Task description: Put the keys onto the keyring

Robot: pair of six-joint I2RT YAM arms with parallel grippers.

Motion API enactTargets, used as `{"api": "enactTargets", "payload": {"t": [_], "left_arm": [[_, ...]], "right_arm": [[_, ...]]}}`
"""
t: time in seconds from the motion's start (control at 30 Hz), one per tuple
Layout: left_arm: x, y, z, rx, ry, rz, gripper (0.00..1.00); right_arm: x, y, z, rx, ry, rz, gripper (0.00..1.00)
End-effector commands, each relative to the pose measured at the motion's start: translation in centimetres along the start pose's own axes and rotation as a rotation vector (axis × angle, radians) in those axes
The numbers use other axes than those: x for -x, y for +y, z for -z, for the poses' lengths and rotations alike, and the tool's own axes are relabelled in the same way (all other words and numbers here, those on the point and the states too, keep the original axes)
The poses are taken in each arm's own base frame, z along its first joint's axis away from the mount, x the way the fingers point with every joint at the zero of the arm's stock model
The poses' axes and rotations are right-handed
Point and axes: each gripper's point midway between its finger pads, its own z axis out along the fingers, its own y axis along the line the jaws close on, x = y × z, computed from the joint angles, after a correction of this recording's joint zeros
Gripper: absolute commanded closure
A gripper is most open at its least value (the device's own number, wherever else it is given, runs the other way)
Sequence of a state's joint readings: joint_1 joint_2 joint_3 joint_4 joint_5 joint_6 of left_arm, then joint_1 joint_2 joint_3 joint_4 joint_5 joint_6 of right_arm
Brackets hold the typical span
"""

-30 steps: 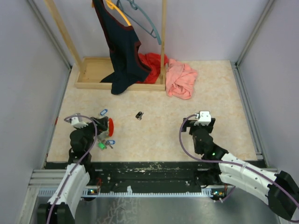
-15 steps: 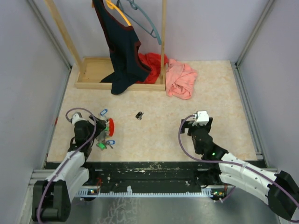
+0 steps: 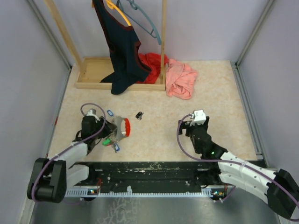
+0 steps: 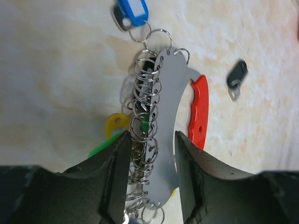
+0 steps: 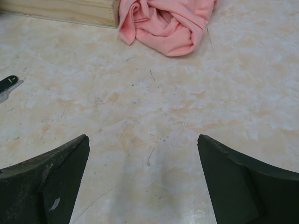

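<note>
Found the left gripper (image 4: pixel 152 140) clamped narrow on the keyring (image 4: pixel 166 93) — one finger (image 4: pixel 112 172) against its stack of small wire rings, the other against the edge of its grey plate, the red part jutting out past that finger. Judged it a grip, jaws drawn in close. Placed the keyring just left of the lone dark key (image 3: pixel 139 115) and slightly nearer the arm bases, not touching it. Saw a blue-headed key (image 4: pixel 133 10) linked to a ring at the keyring's far end, left of the dark key and about level with it. Made out a yellow-headed key (image 4: pixel 117 123) and a green-headed key (image 4: pixel 103 148) under the rings, left of the dark key and nearer; could not tell threaded from loose. Found the right gripper (image 5: pixel 142 140) spread wide with nothing between its fingers, well to the right of the dark key, over bare table (image 5: pixel 154 107). Noted a pink cloth (image 5: pixel 166 23) beyond the dark key and to its right — crumpled just beside a wooden base (image 5: pixel 60 11).
</note>
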State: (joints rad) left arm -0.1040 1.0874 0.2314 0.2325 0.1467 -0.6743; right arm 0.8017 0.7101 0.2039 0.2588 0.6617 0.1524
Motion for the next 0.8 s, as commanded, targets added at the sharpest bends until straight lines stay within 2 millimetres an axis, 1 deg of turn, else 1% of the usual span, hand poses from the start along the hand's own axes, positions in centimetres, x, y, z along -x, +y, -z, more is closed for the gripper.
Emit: {"api": "enactTargets", "payload": {"t": [0.0, 0.13, 0.2, 0.3, 0.4, 0.5, 0.57, 0.6, 0.63, 0.7, 0.77], "left_arm": [[-4.7, -2.4, 0.4, -0.079, 0.148, -0.053, 0.52], [-6.9, -3.8, 0.3, -0.113, 0.208, -0.069, 0.53], [-7.8, -5.0, 0.3, -0.149, 0.235, -0.067, 0.54], [-9.4, -7.7, 0.2, -0.223, 0.277, -0.073, 0.55], [-11.0, -10.8, 0.1, -0.300, 0.321, -0.106, 0.53], [-12.4, -13.1, -0.3, -0.350, 0.366, -0.130, 0.52], [-13.2, -14.9, -0.1, -0.408, 0.382, -0.123, 0.52], [-13.4, -15.6, -0.2, -0.427, 0.385, -0.123, 0.52], [-14.1, -16.3, 0.0, -0.448, 0.399, -0.135, 0.51], [-14.5, -17.6, 0.1, -0.478, 0.407, -0.162, 0.48], [-14.4, -17.9, 0.2, -0.483, 0.403, -0.180, 0.46]], "right_arm": [[2.9, 2.1, -0.4, 0.087, -0.038, -0.037, 0.01], [2.5, 3.0, -0.7, 0.123, -0.009, -0.019, 0.01], [2.3, 3.6, -0.7, 0.153, 0.004, -0.007, 0.01], [2.2, 4.9, -0.7, 0.216, 0.018, 0.009, 0.01], [1.9, 6.5, -0.6, 0.300, 0.039, 0.025, 0.01], [1.5, 7.7, -0.5, 0.360, 0.059, 0.031, 0.01], [1.4, 8.5, -0.5, 0.395, 0.070, 0.030, 0.01], [1.3, 8.8, -0.4, 0.414, 0.079, 0.033, 0.01], [1.1, 9.2, -0.4, 0.428, 0.093, 0.036, 0.01], [0.6, 9.9, -0.5, 0.452, 0.134, 0.041, 0.01], [-0.2, 10.7, -0.4, 0.488, 0.191, 0.050, 0.01]]}}
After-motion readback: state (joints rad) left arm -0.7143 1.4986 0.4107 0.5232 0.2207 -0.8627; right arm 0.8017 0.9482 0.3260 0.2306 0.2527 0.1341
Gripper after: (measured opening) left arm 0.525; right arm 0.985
